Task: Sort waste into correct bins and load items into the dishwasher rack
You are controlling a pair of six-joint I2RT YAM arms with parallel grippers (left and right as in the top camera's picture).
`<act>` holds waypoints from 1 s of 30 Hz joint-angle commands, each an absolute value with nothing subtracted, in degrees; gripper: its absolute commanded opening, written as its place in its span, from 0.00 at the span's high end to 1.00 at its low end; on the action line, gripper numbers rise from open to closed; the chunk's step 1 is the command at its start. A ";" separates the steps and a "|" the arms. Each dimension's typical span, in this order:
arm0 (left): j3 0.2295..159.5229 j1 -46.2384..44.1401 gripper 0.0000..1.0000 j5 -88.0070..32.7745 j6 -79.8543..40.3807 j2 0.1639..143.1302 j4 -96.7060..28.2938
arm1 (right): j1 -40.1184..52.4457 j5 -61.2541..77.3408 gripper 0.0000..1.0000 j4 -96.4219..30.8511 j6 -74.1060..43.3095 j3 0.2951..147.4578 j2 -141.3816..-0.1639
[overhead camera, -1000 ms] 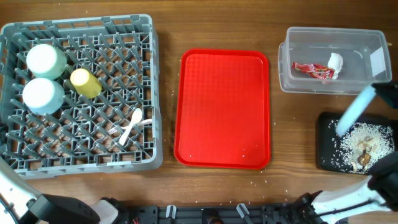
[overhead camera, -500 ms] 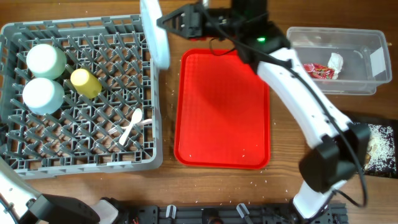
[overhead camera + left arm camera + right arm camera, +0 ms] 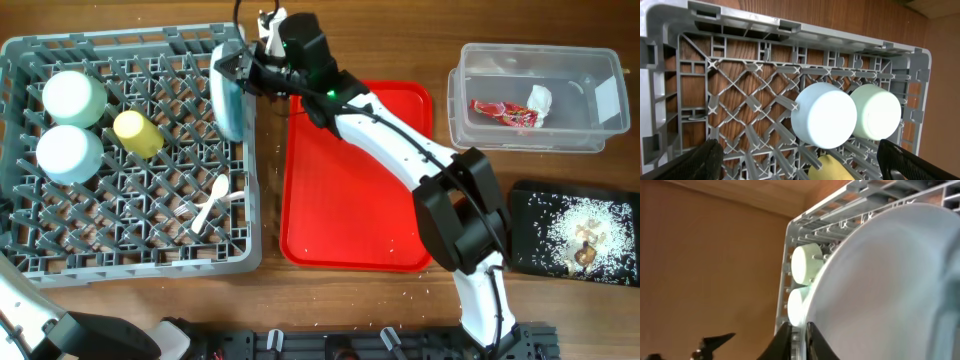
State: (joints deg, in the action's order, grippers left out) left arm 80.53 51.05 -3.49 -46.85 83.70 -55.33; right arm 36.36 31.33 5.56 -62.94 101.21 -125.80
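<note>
The round white plate [image 3: 228, 95] is clamped on edge by the right claw [image 3: 250, 72] over the dishwasher rack's [image 3: 130, 262] right rim, by the surface's [image 3: 350, 300] far edge. One yellow cup [image 3: 137, 133] and two pale dishes [image 3: 72, 97] are racked. The left claw [image 3: 800, 167] is spread, empty.

The right gripper [image 3: 243, 74] holds the round white plate [image 3: 228, 100] on edge. Beneath it sits the grey plastic lattice rack [image 3: 120, 265].

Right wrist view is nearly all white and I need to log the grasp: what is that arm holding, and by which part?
The right gripper holds the round white plate by its rim, edge pinched between the fingers.
</note>
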 commanded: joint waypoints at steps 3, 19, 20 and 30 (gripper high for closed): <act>80.60 51.13 0.00 -3.36 -47.16 83.81 -55.35 | 35.18 26.24 0.00 0.25 -52.38 101.58 -119.07; 80.60 51.13 0.00 -3.36 -47.16 83.81 -55.35 | 31.35 -11.62 0.03 -88.95 -38.11 101.49 -68.14; 80.60 51.13 0.00 -3.36 -47.16 83.81 -55.35 | 31.51 -11.03 0.00 -90.94 -39.31 101.49 -66.43; 80.60 51.13 0.00 -3.36 -47.16 83.81 -55.35 | 31.51 -5.61 0.00 -92.12 -23.94 99.46 -57.19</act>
